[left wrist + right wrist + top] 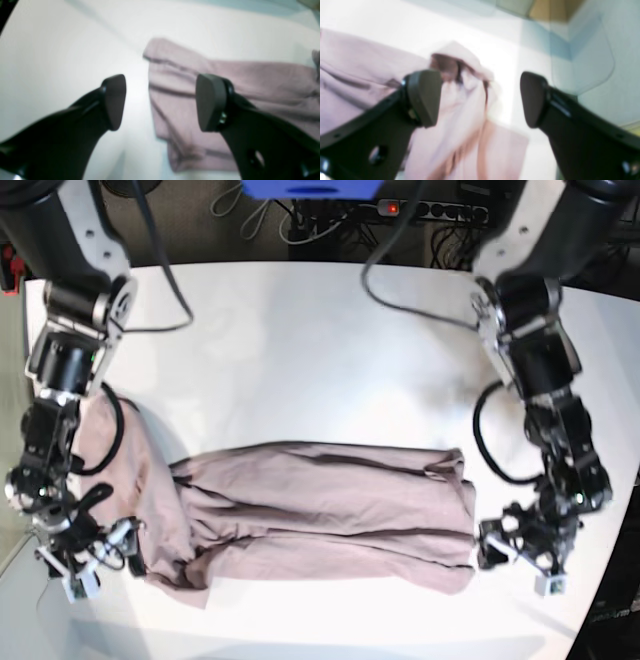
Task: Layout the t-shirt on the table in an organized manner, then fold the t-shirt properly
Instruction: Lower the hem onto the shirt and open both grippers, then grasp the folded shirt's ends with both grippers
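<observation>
Lying long-axis left to right across the near worktop (300,320), t-shirt (320,515) stretched between left claw (528,552) and right claw (88,552), both spread, empty, just off opposite ends.

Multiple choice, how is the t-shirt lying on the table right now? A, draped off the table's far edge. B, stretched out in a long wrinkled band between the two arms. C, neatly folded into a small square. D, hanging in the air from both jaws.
B: the base view shows the t-shirt lying as a long creased band on the table, with the left gripper and right gripper at its ends, jaws open and empty.
</observation>
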`<state>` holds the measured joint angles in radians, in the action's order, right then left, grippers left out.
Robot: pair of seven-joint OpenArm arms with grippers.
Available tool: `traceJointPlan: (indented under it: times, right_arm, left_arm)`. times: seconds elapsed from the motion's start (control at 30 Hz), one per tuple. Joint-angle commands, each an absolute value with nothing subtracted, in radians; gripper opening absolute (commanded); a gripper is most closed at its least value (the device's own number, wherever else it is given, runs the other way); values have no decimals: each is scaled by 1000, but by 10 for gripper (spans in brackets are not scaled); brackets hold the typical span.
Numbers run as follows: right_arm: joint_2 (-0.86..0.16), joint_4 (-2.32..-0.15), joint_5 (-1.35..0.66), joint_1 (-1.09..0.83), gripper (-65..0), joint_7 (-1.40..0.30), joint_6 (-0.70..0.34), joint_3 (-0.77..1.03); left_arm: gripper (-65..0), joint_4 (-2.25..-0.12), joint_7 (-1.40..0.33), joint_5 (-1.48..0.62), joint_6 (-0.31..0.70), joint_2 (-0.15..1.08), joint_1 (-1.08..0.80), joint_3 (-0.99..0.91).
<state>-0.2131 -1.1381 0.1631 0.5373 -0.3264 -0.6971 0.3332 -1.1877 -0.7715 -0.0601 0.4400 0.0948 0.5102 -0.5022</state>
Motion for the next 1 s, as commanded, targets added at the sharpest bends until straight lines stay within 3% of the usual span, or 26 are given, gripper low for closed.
traceJointPlan:
  times: [0.0, 0.2, 0.33, 0.6, 0.8, 0.87, 0.97]
  right_arm:
    - [-213, -1182, 145, 539, -152, -300, -698, 348]
    - [-150, -1293, 145, 415, -152, -300, -698, 464]
    - [-127, -1331, 145, 344, -151, -300, -698, 493]
    - [-116, -1422, 145, 220, -152, -300, -698, 493]
    - [-116, -1489, 145, 162, -152, -300, -698, 495]
    - [-116, -1504, 145, 147, -152, -300, -698, 509]
    - [-114, -1511, 145, 139, -152, -300, -698, 558]
  left_arm:
    - [-226, -1218, -754, -71, 440, 102, 498, -501]
    - [-226, -1239, -742, -73, 441, 96, 302, -460]
    - [-226, -1222, -604, -73, 440, 96, 214, -371]
    - [-226, -929, -464, -70, 430, 101, 292, -332]
    - [-235, -849, -437, -64, 438, 97, 329, -331]
    - [-306, -851, -438, -64, 440, 96, 325, -326]
    - [-540, -845, -438, -70, 440, 102, 318, -294]
